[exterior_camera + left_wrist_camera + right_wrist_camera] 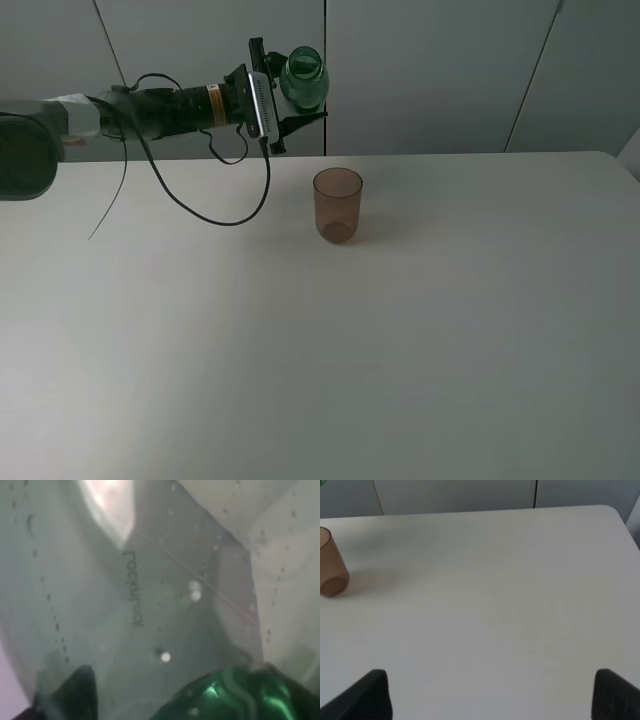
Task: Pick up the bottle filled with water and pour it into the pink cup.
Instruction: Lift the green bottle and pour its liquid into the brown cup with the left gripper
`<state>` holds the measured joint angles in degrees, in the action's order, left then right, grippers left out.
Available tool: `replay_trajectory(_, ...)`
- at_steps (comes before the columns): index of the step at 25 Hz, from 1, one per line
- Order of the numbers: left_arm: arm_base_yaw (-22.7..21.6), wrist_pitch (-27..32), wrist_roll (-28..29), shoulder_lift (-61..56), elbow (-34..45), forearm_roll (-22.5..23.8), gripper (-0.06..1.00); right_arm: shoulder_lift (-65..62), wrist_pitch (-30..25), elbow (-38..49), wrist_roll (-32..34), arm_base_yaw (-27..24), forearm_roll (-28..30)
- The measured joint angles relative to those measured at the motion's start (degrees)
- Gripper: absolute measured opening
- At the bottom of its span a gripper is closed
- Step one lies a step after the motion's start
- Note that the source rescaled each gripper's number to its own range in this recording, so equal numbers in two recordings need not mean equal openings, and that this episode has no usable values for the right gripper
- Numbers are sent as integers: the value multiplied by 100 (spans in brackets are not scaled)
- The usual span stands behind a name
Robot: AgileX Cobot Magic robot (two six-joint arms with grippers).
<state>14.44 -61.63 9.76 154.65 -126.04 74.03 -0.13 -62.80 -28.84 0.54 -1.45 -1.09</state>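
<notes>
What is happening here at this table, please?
The left hand is closed on a green bottle and holds it in the air, close to the pink cup. The cup stands upright on the table. No stream of water shows. The right hand is open and empty, away from both.

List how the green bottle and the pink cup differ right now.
The bottle is green; the pink cup is brownish-pink. The bottle hangs in the air, clamped in the left gripper; the pink cup stands upright on the table. Both are see-through.
</notes>
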Motion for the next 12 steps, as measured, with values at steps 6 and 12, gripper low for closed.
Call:
replay_trajectory(6, 137, 161, -68, 562, -974, 99, 2, 0, 0, 0, 0, 0, 0)
replay_trajectory(12, 206, 253, -178, 749, -1299, 201, 2, 0, 0, 0, 0, 0, 0)
